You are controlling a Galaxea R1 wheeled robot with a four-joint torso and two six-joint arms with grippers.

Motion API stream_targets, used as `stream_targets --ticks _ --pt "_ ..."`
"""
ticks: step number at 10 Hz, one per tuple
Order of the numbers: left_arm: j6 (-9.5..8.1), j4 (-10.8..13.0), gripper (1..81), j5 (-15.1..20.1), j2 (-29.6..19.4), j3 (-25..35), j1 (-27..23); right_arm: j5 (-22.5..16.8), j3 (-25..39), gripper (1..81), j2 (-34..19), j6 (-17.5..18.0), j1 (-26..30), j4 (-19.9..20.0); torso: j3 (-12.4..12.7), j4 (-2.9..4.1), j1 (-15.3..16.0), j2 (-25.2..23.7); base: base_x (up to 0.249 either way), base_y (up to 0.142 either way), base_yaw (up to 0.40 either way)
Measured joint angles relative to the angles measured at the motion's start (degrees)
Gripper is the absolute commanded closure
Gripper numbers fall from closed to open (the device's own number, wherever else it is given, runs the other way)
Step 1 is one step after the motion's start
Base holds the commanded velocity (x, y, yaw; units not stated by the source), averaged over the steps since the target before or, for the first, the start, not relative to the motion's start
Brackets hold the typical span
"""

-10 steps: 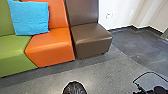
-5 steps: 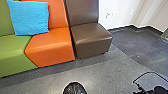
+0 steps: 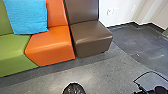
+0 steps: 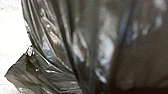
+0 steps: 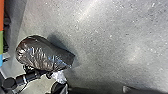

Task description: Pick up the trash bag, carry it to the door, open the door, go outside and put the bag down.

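Bag [image 3: 74, 89]: 6 o'clock in head cam, dark & shiny, right by L arm [image 5: 26, 78].
Nearer arm: L, no contest; bag looms close at L wrist cam.
Long axis: fat round end to narrow flared end, approx. alongside L arm, at a slight slant.
L gripper: can't tell if open or closed; prob. has bag, IMO, contact pt hidden.
R gripper: can't tell, open or closed.
Seats: orange seat [image 3: 50, 46] 9 o'clock, brown seat [image 3: 92, 37] approx. 1 o'clock.
Stage: carrying, prob.; swinging bag might brush seats.
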Motion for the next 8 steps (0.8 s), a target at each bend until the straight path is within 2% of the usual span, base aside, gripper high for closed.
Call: stream_targets --ticks 2,8 --pt "0.02 0.09 81.1 0.0 -0.28 1.16 0.05 0.39 0.06 1.0 0.2 0.0 -0.68 -0.02 1.99 0.0 -1.79 2.89 0.0 0.0 0.0" --pt "0.44 0.22 81.1 0.09 -0.61 1.66 1.21 0.66 0.13 1.0 -0.28 -0.02 -2.58 0.0 13.68 0.0 -9.22 14.34 0.0 0.0 0.0"
